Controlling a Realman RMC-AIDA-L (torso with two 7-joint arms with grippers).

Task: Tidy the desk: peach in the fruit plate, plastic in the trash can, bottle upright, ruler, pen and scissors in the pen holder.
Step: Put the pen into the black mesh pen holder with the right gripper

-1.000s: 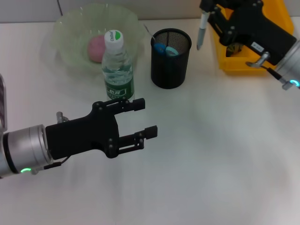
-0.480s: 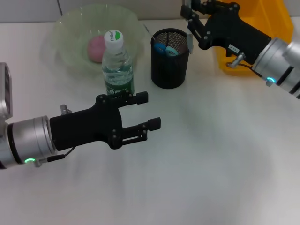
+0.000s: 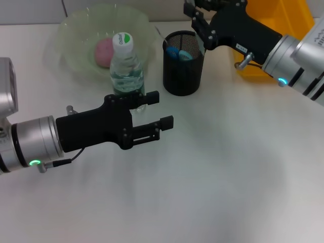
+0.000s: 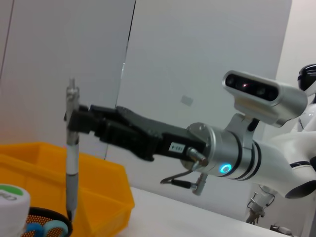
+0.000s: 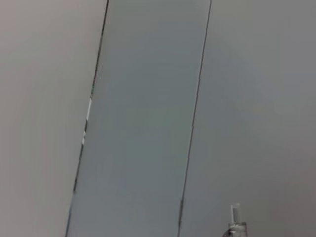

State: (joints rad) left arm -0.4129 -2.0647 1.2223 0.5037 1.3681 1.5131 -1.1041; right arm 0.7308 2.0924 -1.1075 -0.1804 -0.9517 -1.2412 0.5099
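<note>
From the head view, the right gripper (image 3: pixel 198 14) hangs above the black mesh pen holder (image 3: pixel 184 63), whose blue-handled scissors (image 3: pixel 178 52) sit inside; the left gripper (image 3: pixel 156 110), fingers spread wide and empty, hovers near the upright clear plastic bottle (image 3: pixel 126 68), while the pink peach (image 3: pixel 105 51) lies in the translucent green fruit plate (image 3: pixel 76 43). The left wrist view shows the right gripper clamped on a grey pen (image 4: pixel 72 153), upright, tip at the holder's rim. The right wrist view shows only the pen's end against a wall.
</note>
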